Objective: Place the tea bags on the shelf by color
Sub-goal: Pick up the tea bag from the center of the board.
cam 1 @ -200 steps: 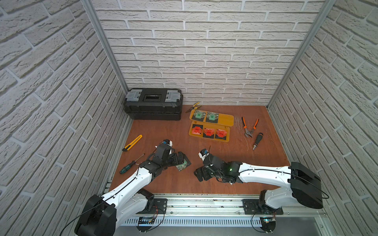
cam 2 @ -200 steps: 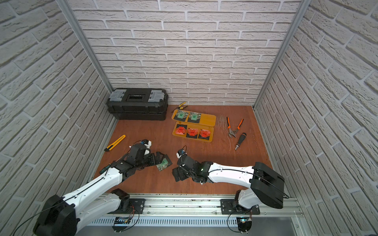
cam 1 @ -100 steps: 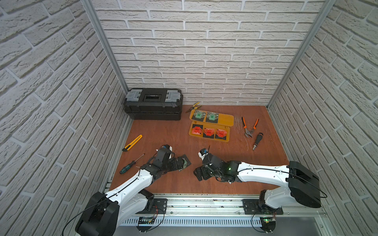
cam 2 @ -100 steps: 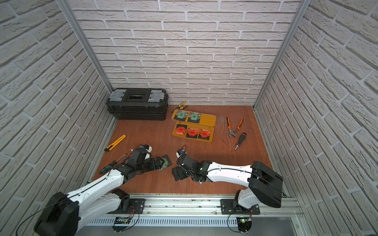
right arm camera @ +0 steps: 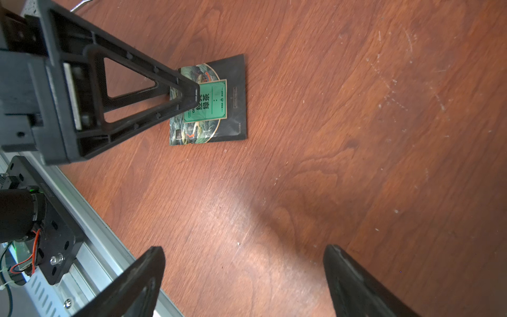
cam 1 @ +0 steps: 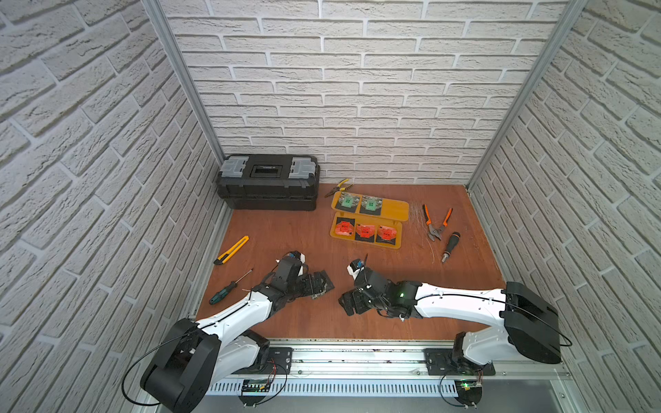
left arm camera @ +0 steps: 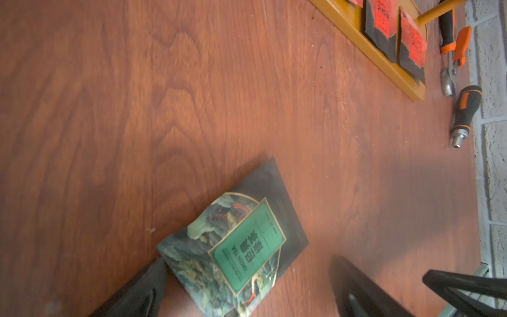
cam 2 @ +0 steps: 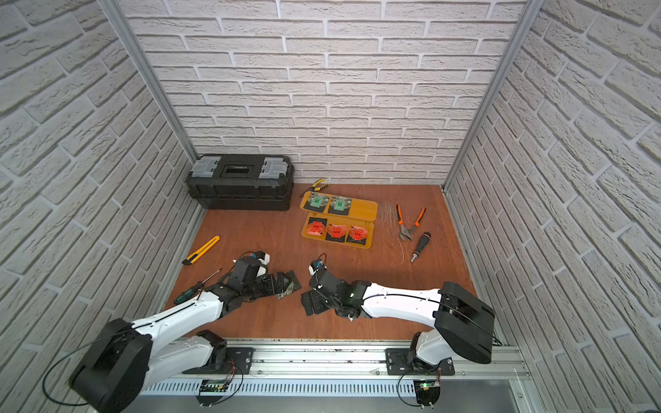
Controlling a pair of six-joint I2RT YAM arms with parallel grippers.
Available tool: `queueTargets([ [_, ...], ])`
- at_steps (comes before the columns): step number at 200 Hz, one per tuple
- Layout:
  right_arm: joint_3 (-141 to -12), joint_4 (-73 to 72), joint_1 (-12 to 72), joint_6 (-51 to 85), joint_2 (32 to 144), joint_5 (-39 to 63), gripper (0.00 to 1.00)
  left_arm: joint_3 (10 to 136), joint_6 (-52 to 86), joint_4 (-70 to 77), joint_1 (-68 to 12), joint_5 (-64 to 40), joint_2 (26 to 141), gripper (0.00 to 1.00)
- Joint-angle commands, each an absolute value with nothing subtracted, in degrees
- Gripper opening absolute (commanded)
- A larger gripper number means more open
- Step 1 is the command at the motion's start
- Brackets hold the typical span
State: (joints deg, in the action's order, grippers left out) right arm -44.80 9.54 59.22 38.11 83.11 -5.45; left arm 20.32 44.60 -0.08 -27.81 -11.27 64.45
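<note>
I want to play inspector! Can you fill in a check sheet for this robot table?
Surface: wooden table, light scratches.
Job's things: shelf holds two green tea bags on top, three red tea bags below; loose green bag on the table.
Clutter: toolbox, yellow pliers, orange pliers, bit driver, utility knife, screwdriver.
Grippers: left gripper open around the loose green bag; right gripper open, empty.
Cables: black loops at arm bases.
Surroundings: white brick walls, front metal rail.

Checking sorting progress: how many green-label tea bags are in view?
3. Two green tea bags lie side by side on the shelf's far plate; the third green tea bag lies on the table at the open left pincer. None looks hidden.
</note>
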Motion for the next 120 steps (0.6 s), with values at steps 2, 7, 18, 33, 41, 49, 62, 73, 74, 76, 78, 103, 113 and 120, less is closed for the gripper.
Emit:
queueTargets([
  [2,-44.6,7.5,58.6,38.7,83.1,-5.5,0.95,20.3,43.9,1.7,-28.0,-12.6,66.4,0.98],
  [7,-44.4,7.4,58.5,38.7,83.0,-5.4,0.95,20.4,43.7,2.0,-28.0,-12.8,66.9,0.98],
  [18,-44.2,7.4,58.4,38.7,82.9,-5.3,0.95,20.9,43.4,2.7,-28.0,-13.1,67.8,0.98],
  [33,-43.8,7.2,57.9,38.6,82.6,-4.9,0.94,21.6,43.0,4.0,-28.1,-13.8,69.5,0.97],
  [41,-43.6,7.1,57.8,38.6,82.5,-4.7,0.94,22.0,42.9,4.7,-28.1,-14.3,70.5,0.97],
  [49,-43.3,6.9,57.6,38.6,82.3,-4.4,0.94,22.4,42.8,5.4,-28.2,-14.7,71.3,0.97],
  [62,-42.9,6.6,57.1,38.6,82.0,-4.0,0.93,22.9,42.6,6.6,-28.5,-15.3,72.7,0.97],
  [73,-42.6,6.4,56.8,38.6,81.7,-3.7,0.93,23.3,42.5,7.4,-28.6,-15.6,73.7,0.96],
  [74,-42.5,6.4,56.8,38.6,81.7,-3.6,0.93,23.4,42.5,7.4,-28.7,-15.7,73.8,0.96],
  [76,-42.5,6.4,56.7,38.6,81.7,-3.6,0.93,23.5,42.5,7.5,-28.7,-15.8,74.0,0.96],
  [78,-42.4,6.4,56.7,38.5,81.7,-3.6,0.93,23.6,42.4,7.6,-28.8,-15.9,74.1,0.96],
  [103,-41.7,6.1,56.0,38.6,81.2,-3.0,0.93,24.7,42.1,9.0,-29.5,-16.5,76.0,0.96],
  [113,-41.5,6.1,55.9,38.6,81.0,-2.8,0.92,25.2,42.0,9.4,-29.9,-16.7,76.8,0.96],
  [120,-41.2,6.1,55.7,38.7,80.9,-2.7,0.92,25.6,42.0,9.6,-30.3,-16.8,77.3,0.96],
])
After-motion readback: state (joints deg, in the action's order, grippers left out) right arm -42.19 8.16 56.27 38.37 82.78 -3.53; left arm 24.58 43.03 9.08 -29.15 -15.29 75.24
